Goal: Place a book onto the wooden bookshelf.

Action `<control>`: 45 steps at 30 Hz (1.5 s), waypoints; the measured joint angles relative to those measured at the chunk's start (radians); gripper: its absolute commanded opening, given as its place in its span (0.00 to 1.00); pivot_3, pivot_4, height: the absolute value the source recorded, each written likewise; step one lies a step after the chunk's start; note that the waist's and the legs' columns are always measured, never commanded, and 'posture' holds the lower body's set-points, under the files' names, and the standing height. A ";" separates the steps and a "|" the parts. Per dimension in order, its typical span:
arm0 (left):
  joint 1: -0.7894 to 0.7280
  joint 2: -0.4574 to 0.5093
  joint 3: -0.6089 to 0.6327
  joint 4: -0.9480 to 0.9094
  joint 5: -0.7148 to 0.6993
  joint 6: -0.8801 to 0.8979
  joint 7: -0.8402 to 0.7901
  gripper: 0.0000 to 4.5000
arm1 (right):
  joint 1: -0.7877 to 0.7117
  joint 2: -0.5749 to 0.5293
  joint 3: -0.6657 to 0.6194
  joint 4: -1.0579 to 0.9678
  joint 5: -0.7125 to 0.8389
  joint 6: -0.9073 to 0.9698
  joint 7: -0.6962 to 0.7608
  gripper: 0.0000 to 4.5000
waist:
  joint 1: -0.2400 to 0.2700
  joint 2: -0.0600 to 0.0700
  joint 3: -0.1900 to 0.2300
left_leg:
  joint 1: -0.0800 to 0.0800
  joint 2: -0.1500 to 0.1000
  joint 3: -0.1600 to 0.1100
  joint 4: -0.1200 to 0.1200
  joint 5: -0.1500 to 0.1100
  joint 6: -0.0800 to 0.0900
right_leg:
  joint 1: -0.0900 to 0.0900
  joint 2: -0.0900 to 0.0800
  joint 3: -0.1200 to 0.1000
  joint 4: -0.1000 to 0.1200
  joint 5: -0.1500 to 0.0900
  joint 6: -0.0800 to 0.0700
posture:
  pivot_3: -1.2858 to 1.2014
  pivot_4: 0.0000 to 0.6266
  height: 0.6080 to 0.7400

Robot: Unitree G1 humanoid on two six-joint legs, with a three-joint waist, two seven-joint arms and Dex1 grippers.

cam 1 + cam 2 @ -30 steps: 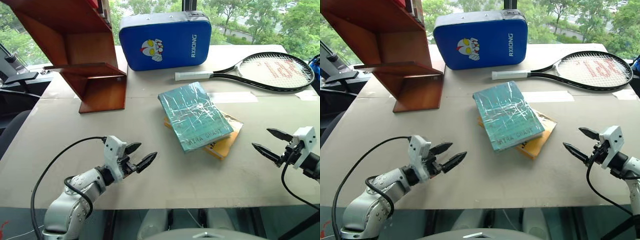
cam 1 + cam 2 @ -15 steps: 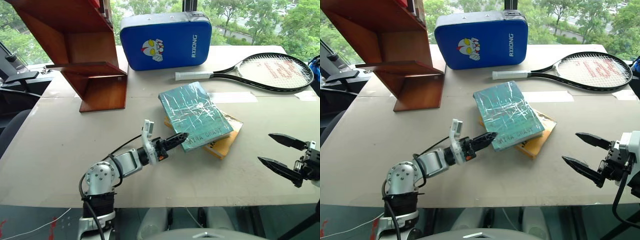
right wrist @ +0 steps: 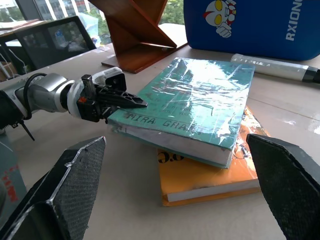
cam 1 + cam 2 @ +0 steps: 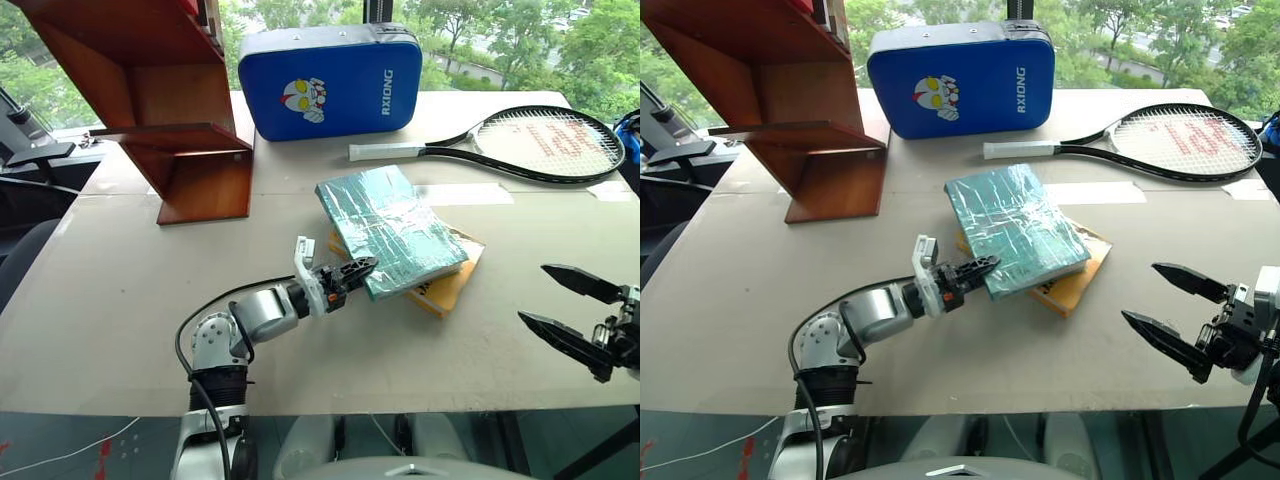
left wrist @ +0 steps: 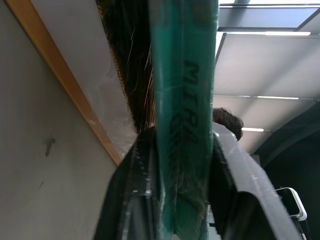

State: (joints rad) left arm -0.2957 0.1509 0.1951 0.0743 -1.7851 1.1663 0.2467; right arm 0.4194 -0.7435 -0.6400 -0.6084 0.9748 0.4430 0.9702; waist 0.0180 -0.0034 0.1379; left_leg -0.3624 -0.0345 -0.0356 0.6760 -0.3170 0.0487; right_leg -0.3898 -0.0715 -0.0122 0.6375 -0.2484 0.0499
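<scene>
The teal-green book in crinkled plastic wrap is shown at the centre of the frame, lying on a yellow-orange book with black lettering on the pale tabletop. The left gripper, just below and left of centre, is seen clamped on the near lettered corner of the teal-green book, one black finger above the cover and one beneath. The right gripper is held with its fingers spread and empty at the lower right, well apart from both books. The reddish-brown polished wooden bookshelf is seen at the upper left. Since only a corner is pinched, a slow, level lift is judged advisable, so that the slippery wrap is not pulled through the fingers and the yellow-orange book is not dragged along.
</scene>
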 measured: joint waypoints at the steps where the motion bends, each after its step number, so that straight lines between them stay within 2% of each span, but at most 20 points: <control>1: 0.004 0.003 -0.004 -0.008 -0.017 -0.007 0.006 0.01 | -0.006 -0.002 -0.001 -0.002 0.010 0.006 -0.001 1.00 | 0.000 0.000 0.000 | 0.000 0.000 0.000 0.000 0.000 0.000 | 0.000 0.000 0.000 0.000 0.000 0.000 | 0.52 0.24 1.00; 8: 0.059 0.056 -0.032 -0.173 -0.112 -0.087 0.018 0.01 | -0.053 -0.019 0.004 -0.003 0.050 0.037 -0.013 1.00 | -0.001 -0.001 0.001 | 0.000 0.000 0.000 0.000 0.000 0.000 | 0.000 0.000 0.000 0.000 0.000 0.000 | 0.52 0.24 1.00; 10: 0.042 0.136 -0.043 -0.286 -0.048 -0.084 -0.048 0.01 | -0.094 -0.020 0.005 0.000 0.064 0.040 -0.025 1.00 | -0.002 -0.001 0.001 | 0.000 0.000 0.000 0.000 0.000 0.000 | 0.000 0.001 0.000 0.000 0.000 0.000 | 0.52 0.24 1.00; 12: 0.007 0.234 -0.076 -0.396 0.112 -0.087 -0.137 0.01 | -0.126 -0.024 0.007 0.014 0.068 0.042 -0.032 1.00 | -0.001 -0.002 0.002 | 0.000 -0.001 0.000 -0.001 0.001 -0.001 | 0.000 0.002 0.000 0.000 0.000 0.000 | 0.52 0.24 1.00; 14: -0.067 0.341 -0.141 -0.502 0.381 -0.159 -0.237 0.01 | -0.169 -0.028 0.012 0.048 0.068 0.043 -0.039 1.00 | 0.000 -0.002 0.002 | 0.000 -0.003 0.001 -0.001 0.001 -0.001 | 0.000 0.003 0.000 -0.001 0.000 -0.001 | 0.52 0.24 1.00; 16: -0.138 0.405 -0.211 -0.548 0.612 -0.257 -0.305 0.01 | -0.210 -0.028 0.019 0.069 0.069 0.043 -0.042 1.00 | 0.000 -0.002 0.003 | 0.000 -0.003 0.001 -0.001 0.001 -0.001 | 0.000 0.004 0.001 -0.001 0.000 -0.001 | 0.52 0.24 1.00; 17: -0.205 0.492 -0.298 -0.569 0.802 -0.340 -0.360 0.01 | -0.245 -0.026 0.035 0.082 0.071 0.044 -0.048 1.00 | -0.001 -0.004 0.004 | 0.000 -0.003 0.001 -0.001 0.001 -0.001 | 0.000 0.004 0.001 -0.001 0.000 -0.001 | 0.52 0.24 1.00; 18: -0.264 0.558 -0.366 -0.577 0.966 -0.413 -0.407 0.01 | -0.269 -0.023 0.050 0.084 0.075 0.044 -0.052 1.00 | -0.002 -0.004 0.005 | 0.000 -0.003 0.002 -0.004 0.001 -0.001 | 0.000 0.005 0.001 -0.002 0.000 -0.001 | 0.52 0.24 1.00; 22: -0.374 0.655 -0.478 -0.559 1.357 -0.605 -0.467 0.01 | -0.344 -0.014 0.116 0.105 0.070 0.049 -0.064 1.00 | -0.004 -0.004 0.005 | -0.002 -0.003 0.001 -0.007 0.001 -0.001 | -0.003 0.001 0.002 -0.006 0.000 0.000 | 0.52 0.24 1.00; 24: -0.448 0.788 -0.528 -0.487 1.629 -0.734 -0.517 0.01 | -0.425 -0.013 0.142 0.137 0.060 0.048 -0.079 1.00 | -0.008 -0.004 0.008 | -0.005 -0.003 0.001 -0.008 0.001 -0.002 | -0.008 0.002 0.003 -0.006 0.000 0.000 | 0.52 0.24 1.00; 27: -0.492 0.853 -0.523 -0.442 1.783 -0.835 -0.575 0.01 | -0.498 -0.008 0.169 0.173 0.056 0.049 -0.095 1.00 | -0.003 -0.006 0.011 | -0.010 -0.002 -0.001 -0.007 0.001 -0.002 | -0.011 0.001 0.000 -0.007 0.000 0.001 | 0.52 0.24 1.00; 29: -0.526 0.922 -0.518 -0.403 1.864 -0.877 -0.635 0.01 | -0.573 -0.008 0.182 0.188 0.055 0.049 -0.107 1.00 | -0.005 -0.006 0.011 | -0.018 -0.004 -0.001 -0.005 0.001 -0.002 | -0.019 0.003 -0.001 -0.005 0.001 0.002 | 0.52 0.24 1.00; 31: -0.524 0.979 -0.493 -0.370 1.923 -0.898 -0.696 0.01 | -0.639 -0.008 0.201 0.219 0.054 0.051 -0.111 1.00 | -0.007 -0.006 0.011 | -0.018 -0.004 0.001 -0.004 0.001 -0.002 | -0.020 0.002 -0.001 -0.003 0.000 0.002 | 0.52 0.24 1.00; 37: -0.456 1.140 -0.353 -0.271 1.990 -0.957 -0.834 0.01 | -0.771 0.001 0.229 0.318 0.079 0.100 -0.149 1.00 | -0.007 -0.009 0.013 | -0.020 -0.004 0.001 -0.004 0.001 -0.002 | -0.022 0.002 -0.002 -0.002 0.000 0.002 | 0.52 0.24 1.00; 45: -0.245 1.211 -0.202 -0.147 2.025 -1.065 -0.905 0.01 | -0.869 0.017 0.273 0.366 0.076 0.119 -0.124 1.00 | -0.007 -0.010 0.014 | -0.020 -0.004 0.000 -0.003 0.001 -0.001 | -0.022 0.002 -0.002 0.004 0.000 0.002 | 0.52 0.24 1.00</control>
State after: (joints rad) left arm -0.5408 1.3614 -0.0068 -0.0725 0.2397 0.1011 -0.6583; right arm -0.4496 -0.7263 -0.3674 -0.2425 1.0506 0.5617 0.8458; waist 0.0114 -0.0130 0.1517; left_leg -0.3822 -0.0388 -0.0356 0.6735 -0.3157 0.0475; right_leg -0.4121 -0.0693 -0.0145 0.6416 -0.2481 0.0520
